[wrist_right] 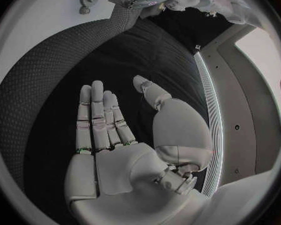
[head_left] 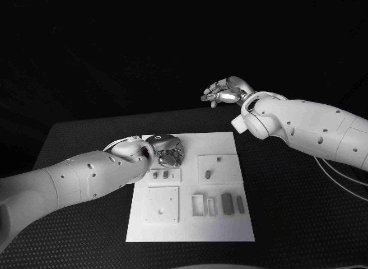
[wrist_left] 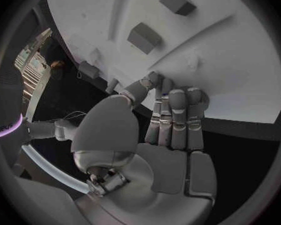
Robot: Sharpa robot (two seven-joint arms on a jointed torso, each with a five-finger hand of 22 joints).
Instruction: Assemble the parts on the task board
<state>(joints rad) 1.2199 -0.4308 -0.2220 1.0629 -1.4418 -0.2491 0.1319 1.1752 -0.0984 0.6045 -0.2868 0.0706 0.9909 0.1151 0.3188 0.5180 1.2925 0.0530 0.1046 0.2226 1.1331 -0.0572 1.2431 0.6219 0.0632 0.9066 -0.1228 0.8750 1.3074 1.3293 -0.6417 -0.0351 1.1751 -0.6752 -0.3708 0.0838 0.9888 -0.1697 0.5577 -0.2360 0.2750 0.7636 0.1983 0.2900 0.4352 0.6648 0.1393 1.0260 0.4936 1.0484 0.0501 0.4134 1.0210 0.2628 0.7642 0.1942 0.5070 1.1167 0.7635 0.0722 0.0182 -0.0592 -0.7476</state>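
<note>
The left hand (head_left: 169, 152) is lowered over the far-left corner of the task board (head_left: 224, 230), fingers curled in towards the thumb and nothing held, apparently to feel for a part there. The white board lies mid-table with small grey parts (head_left: 226, 204) in its recesses, while the right hand (head_left: 222, 92) is kept raised beyond it, released and empty.

White task board (head_left: 220, 227) with grey parts (head_left: 227, 204) on a black, finely dotted table (head_left: 304, 224); silver robot hands.
</note>
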